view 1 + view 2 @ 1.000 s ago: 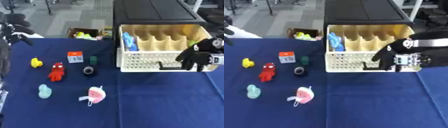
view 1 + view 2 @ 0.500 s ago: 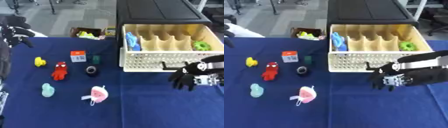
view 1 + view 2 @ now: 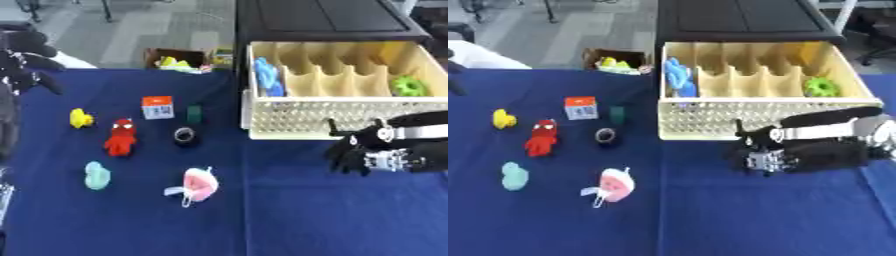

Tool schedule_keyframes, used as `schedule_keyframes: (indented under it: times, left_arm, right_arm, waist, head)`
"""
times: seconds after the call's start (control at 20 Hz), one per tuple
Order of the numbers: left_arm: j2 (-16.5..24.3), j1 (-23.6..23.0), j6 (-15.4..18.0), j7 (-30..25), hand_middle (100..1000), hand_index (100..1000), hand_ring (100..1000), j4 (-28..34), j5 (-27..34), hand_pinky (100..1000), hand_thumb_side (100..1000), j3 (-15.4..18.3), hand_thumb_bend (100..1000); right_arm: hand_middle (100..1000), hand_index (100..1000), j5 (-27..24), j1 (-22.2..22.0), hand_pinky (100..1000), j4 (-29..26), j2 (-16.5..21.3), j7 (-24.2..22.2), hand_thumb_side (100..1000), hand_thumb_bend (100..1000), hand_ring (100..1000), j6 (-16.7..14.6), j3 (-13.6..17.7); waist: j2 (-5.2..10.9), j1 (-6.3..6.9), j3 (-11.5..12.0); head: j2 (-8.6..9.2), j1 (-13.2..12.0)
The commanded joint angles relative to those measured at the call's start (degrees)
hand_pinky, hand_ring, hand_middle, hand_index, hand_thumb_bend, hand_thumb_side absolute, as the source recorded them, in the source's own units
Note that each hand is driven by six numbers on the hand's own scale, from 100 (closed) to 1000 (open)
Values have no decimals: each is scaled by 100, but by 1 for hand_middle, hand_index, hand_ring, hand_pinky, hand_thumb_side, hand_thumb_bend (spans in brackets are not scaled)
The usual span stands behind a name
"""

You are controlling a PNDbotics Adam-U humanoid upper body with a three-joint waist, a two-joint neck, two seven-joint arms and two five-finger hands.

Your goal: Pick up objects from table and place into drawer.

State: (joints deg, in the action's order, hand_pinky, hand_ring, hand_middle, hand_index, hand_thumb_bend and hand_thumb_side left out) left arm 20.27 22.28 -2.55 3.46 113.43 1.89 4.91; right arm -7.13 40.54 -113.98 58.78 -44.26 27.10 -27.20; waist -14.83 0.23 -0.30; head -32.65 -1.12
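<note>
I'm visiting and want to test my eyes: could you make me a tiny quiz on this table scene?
1. True or false: the green toy lies in the drawer's rightmost compartment.
2. Which object lies nearest the red figure? A) yellow duck B) blue toy C) pink toy
3. Fill in: the right hand is over the cloth in front of the ____.

Key: 1 true; 2 A; 3 drawer.
</note>
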Motion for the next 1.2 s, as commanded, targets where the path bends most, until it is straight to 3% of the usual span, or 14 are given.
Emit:
schedule_keyframes:
  times: [0.05,0.6,1.2]
  left_arm:
    - [44,42,15,-11,569,711,570,116,-50,418,955,78,100]
    - [8,20,18,-95,574,714,575,116,-58,425,961,102,100]
    - [-64,-6,-14,-216,575,713,576,116,-68,431,972,88,100]
  right_arm:
    - [818,944,191,-7,755,-61,215,-650,1000,100,835,770,151]
    - [812,935,639,-236,724,141,345,-699,1000,100,822,928,293]
    - [786,913,726,119,714,267,147,-353,1000,100,809,823,317]
  waist:
    - [61,-5,13]
    - [-23,-15,37]
    - [-62,-41,93]
  head:
    - [-12,42]
    - [118,159]
    - [253,237]
